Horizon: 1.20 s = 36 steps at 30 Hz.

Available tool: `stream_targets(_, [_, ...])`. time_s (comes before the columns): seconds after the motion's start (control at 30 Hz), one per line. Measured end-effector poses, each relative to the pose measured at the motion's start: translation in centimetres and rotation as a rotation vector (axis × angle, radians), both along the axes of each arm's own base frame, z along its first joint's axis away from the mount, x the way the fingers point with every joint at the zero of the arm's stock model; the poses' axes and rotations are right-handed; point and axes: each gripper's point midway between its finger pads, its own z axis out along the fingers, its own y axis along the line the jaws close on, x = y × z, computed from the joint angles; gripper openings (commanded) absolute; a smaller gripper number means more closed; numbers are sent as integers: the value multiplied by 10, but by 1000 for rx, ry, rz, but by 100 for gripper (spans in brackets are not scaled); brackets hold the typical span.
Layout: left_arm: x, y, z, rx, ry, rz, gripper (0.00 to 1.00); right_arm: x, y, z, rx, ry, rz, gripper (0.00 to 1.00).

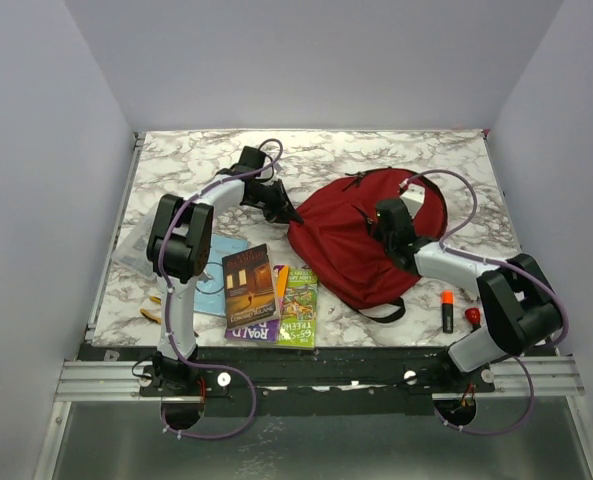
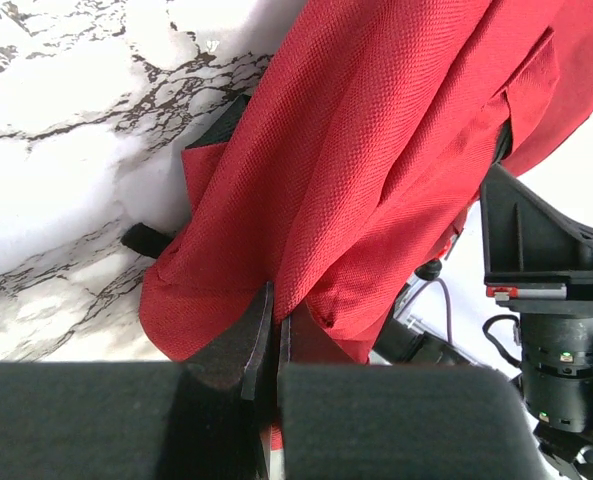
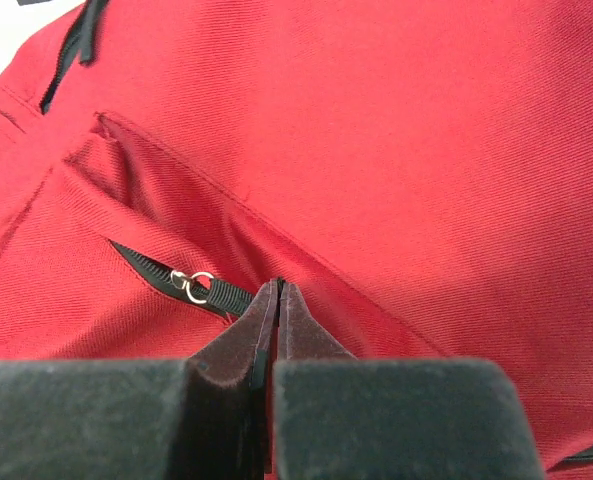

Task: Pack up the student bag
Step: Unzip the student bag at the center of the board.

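The student bag (image 1: 348, 243), a dark-red backpack, lies flat at the middle right of the marble table. My left gripper (image 1: 290, 214) is at its left edge. In the left wrist view it (image 2: 275, 300) is shut on a fold of the bag's red fabric (image 2: 376, 150). My right gripper (image 1: 384, 226) rests on top of the bag. In the right wrist view it (image 3: 279, 287) is shut on the black zipper pull (image 3: 221, 296), right beside its metal ring (image 3: 198, 287), on the bag's front (image 3: 376, 120).
Several books lie at the front left: a dark one (image 1: 250, 284), a green one (image 1: 298, 305), a purple one (image 1: 246, 331) and a light-blue one (image 1: 209, 270). An orange highlighter (image 1: 447, 310) and a small red object (image 1: 471, 318) lie front right. The right arm (image 2: 556, 300) reaches over the bag.
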Motion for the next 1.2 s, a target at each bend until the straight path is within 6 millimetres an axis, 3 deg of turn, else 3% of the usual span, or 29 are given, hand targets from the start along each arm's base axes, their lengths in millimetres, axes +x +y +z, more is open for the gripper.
stream_targets(0.13, [-1,1,3,-4,-3,0,0,-14,-13,1,-4,1,-17,1])
stream_targets(0.3, [-2,0,7,-21,-2,-6,0,-27,-46,15,56,-3,-105,1])
stream_targets(0.43, [6,12,6,-18,-1,24,0,-50,-72,20,82,10,-169,1])
stream_targets(0.6, [16,26,8,-19,-15,55,0,-61,-48,26,161,13,-20,1])
stream_targets(0.63, [16,25,9,-19,-19,53,5,-61,-39,26,174,25,27,1])
stream_targets(0.77, [9,16,19,-19,-60,17,39,-44,-5,26,201,99,193,16])
stream_targets(0.87, [6,11,31,-21,-101,-4,65,-18,21,31,212,118,301,38])
stream_targets(0.97, [3,6,47,-22,-159,-27,80,-3,39,32,223,127,389,52])
stream_targets(1.03, [3,7,53,-6,-199,-38,83,5,46,29,224,136,436,58])
stream_targets(1.2, [5,6,60,44,-252,-62,83,27,45,19,223,165,490,57])
